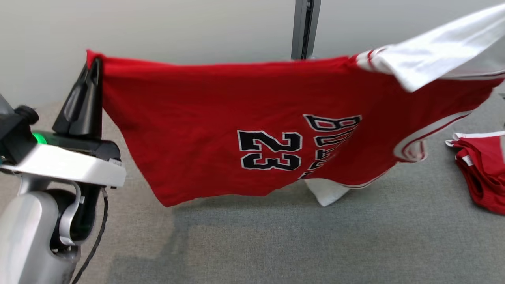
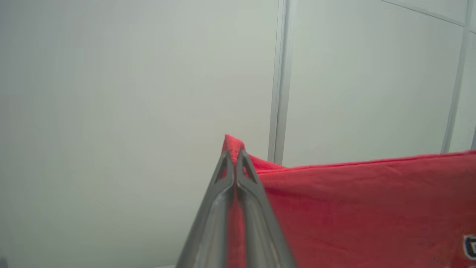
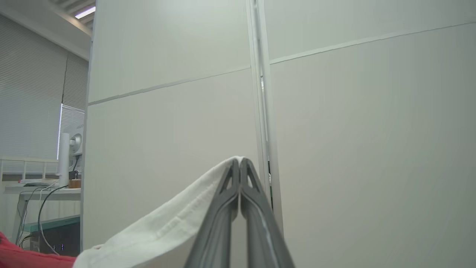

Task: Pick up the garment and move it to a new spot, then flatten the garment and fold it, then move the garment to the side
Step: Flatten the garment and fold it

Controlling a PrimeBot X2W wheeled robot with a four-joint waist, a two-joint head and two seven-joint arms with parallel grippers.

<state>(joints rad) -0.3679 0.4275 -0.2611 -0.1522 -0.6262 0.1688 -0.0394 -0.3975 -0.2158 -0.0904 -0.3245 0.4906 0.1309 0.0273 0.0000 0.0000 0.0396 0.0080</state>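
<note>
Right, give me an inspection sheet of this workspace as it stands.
Surface: grey fabric surface, shadowed below the jersey.
Job's things: red jersey, number 23, hanging spread between both grippers.
Clutter: second red garment, crumpled at the right edge.
Grippers: left gripper shut on the jersey's red corner; right gripper shut on its white end.
Cables: black cable beside the left arm.
Surroundings: pale wall, grey post.

Bright, even lighting from overhead; ceiling strip light [image 3: 84, 12] glowing at upper left. Soft shadow under garment [image 1: 236, 157] on grey surface [image 1: 276, 244]. Blurred white fabric edge [image 1: 434, 51]; bowed wall lines [image 2: 455, 93] at wrist-view margins.
</note>
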